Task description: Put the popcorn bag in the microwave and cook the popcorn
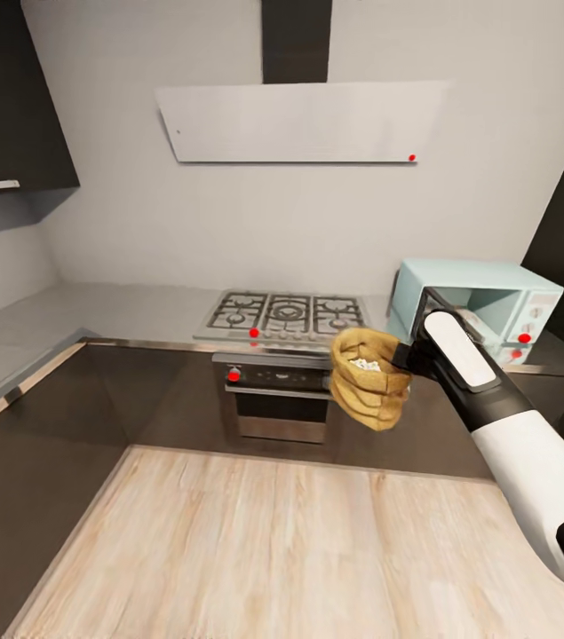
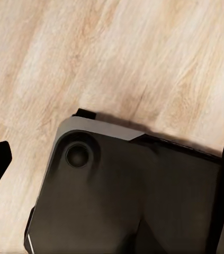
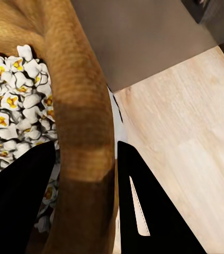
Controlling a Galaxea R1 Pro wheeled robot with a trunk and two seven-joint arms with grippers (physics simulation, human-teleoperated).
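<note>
The tan popcorn bag (image 1: 369, 379) hangs in the air in front of the dark cabinet fronts, just left of the microwave (image 1: 486, 302). My right gripper (image 1: 403, 358) is shut on its rim. White puffed popcorn (image 1: 368, 363) shows in its mouth. The right wrist view has the bag's rim (image 3: 82, 132) pinched between the two black fingers (image 3: 154, 211), with popcorn (image 3: 16, 100) inside. The pale blue microwave stands on the grey countertop (image 1: 95, 311) at the right, its dark-framed door swung open. My left gripper (image 2: 112, 169) is open over the robot's base.
A steel gas hob (image 1: 286, 315) with a dark oven (image 1: 282, 395) under it sits mid-counter, below a white flat hood (image 1: 299, 120). Dark cabinets line the left and right. Light wood floor (image 1: 255, 541) lies in front; the robot's dark base (image 2: 122, 196) stands on it.
</note>
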